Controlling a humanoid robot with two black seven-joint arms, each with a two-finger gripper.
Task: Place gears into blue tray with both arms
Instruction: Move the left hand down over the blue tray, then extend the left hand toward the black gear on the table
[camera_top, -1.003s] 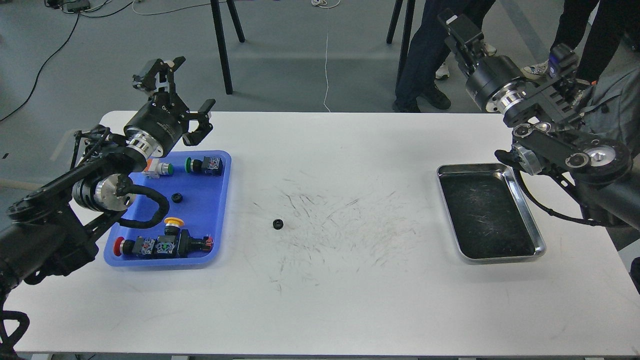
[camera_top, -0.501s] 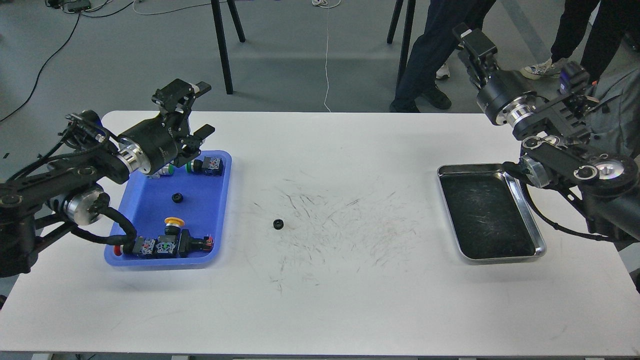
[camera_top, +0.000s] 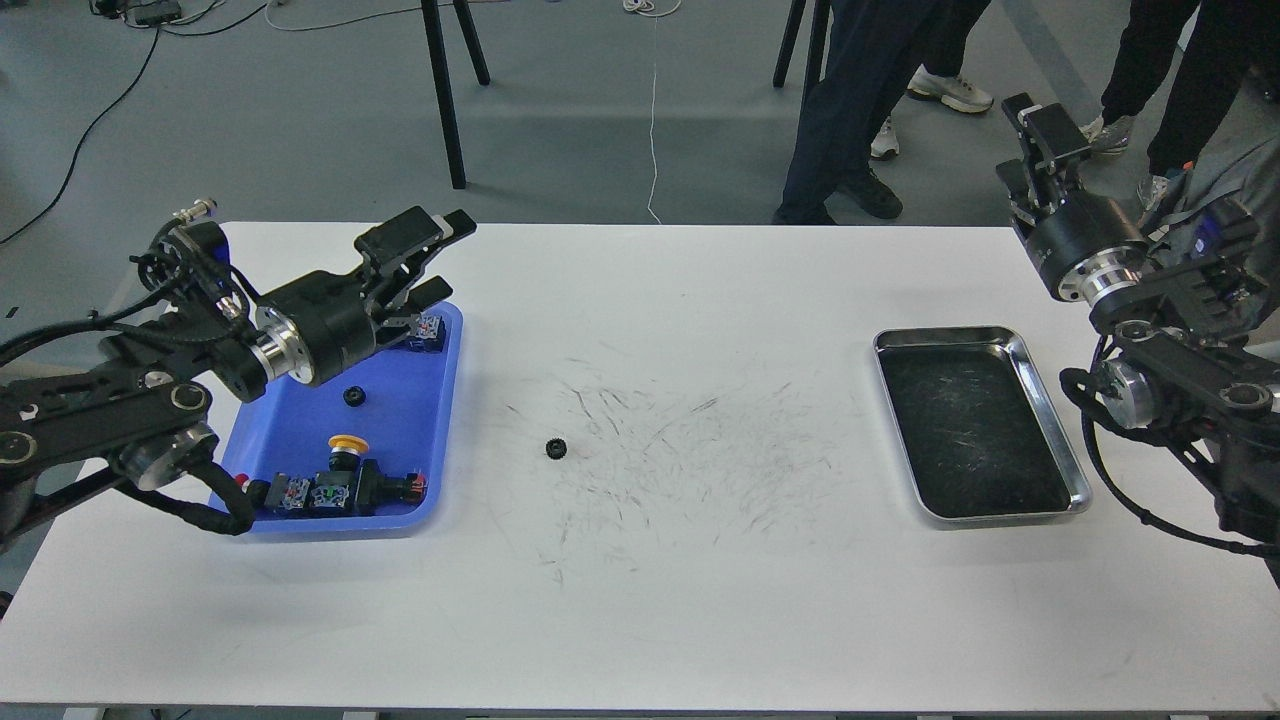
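One small black gear (camera_top: 556, 448) lies on the white table, right of the blue tray (camera_top: 300, 432). A second gear (camera_top: 353, 396) rests inside that tray near its middle. My left gripper (camera_top: 442, 258) hovers over the tray's far right corner, open and empty, its fingers pointing right. The right gripper (camera_top: 1040, 125) is raised beyond the table's far right corner, well away from both gears. It points away from me and its fingers cannot be told apart.
Push-button switches sit in the blue tray: a yellow-capped one (camera_top: 348, 445), a row along the front wall (camera_top: 330, 492), another at the far corner (camera_top: 428, 328). An empty steel tray (camera_top: 1000, 334) lies on the right. People's legs (camera_top: 850, 100) stand behind the table.
My left gripper moved sideways and turned from pointing up to pointing right over the tray's far edge. The right arm pulled back to the right. Both gears stayed put.
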